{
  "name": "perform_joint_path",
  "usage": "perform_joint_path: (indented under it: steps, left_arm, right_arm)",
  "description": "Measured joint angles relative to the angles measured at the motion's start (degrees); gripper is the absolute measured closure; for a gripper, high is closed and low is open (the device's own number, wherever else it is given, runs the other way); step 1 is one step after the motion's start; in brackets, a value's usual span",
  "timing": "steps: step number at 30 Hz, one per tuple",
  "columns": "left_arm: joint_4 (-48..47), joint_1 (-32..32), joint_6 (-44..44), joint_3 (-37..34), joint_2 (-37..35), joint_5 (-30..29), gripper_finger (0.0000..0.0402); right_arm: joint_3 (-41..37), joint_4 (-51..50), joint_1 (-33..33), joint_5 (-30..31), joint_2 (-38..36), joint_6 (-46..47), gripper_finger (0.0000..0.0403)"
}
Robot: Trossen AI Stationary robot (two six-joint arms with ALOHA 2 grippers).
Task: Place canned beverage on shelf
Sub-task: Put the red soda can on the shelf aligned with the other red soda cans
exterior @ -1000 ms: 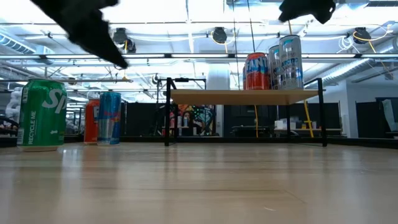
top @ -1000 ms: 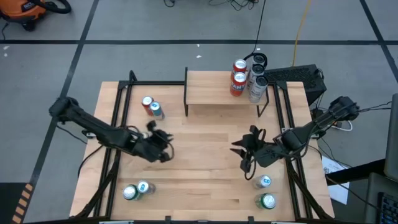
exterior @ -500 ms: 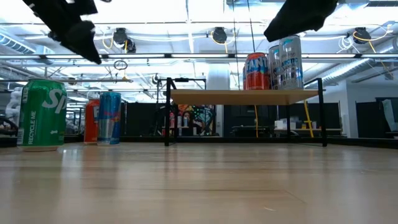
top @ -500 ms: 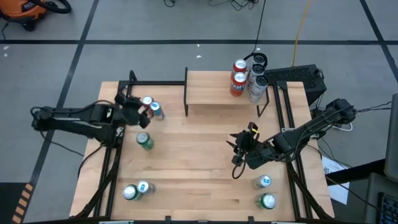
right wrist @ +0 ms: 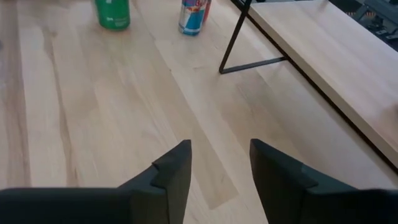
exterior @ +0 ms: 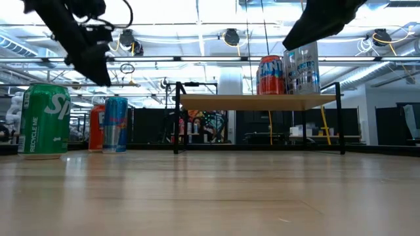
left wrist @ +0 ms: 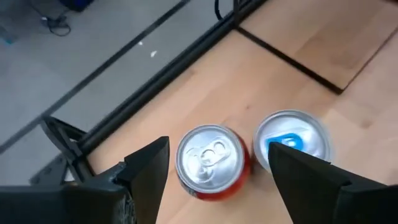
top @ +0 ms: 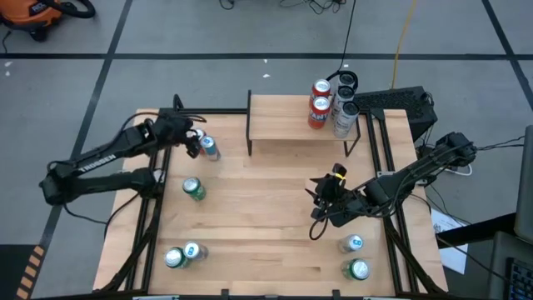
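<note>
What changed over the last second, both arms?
The left gripper swung from mid-table toward the far left corner and now hangs open above the red can beside the blue-and-silver can, touching neither. The green can it passed over shows standing on the table. The right gripper shifted slightly, open and empty. The cans on the light-wood shelf stayed put.

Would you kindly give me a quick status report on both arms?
Left gripper open above the red can, blue can right beside it. Right gripper open, empty, mid-table. Shelf holds five cans at one end.

Orange shop vacuum (top: 37, 15) on grey floor (top: 208, 29)
</note>
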Motion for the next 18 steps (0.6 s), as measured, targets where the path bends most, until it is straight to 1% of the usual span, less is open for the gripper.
perform_joint_path:
  steps: [5,8,13,18]
  left_arm:
    - [1.7,4.5,2.6,-4.3,1.3,1.8,0.0127]
    - [4.6,7.1,3.5,-6.1,2.2,2.7,0.0127]
    - [8.0,9.7,4.0,-6.8,3.7,6.8,0.0127]
    - [8.2,10.3,4.4,-6.8,4.2,7.3,0.0127]
  right_arm:
    - [0.0,-0.7,0.0,0.0,0.0,1.4,0.0249]
    - [0.0,-0.8,0.0,-0.1,0.0,1.6,0.0249]
    - [0.0,-0.7,0.0,-0.2,0.0,1.8,0.0249]
    - [0.0,-0.6,0.0,-0.2,0.0,2.0,0.0249]
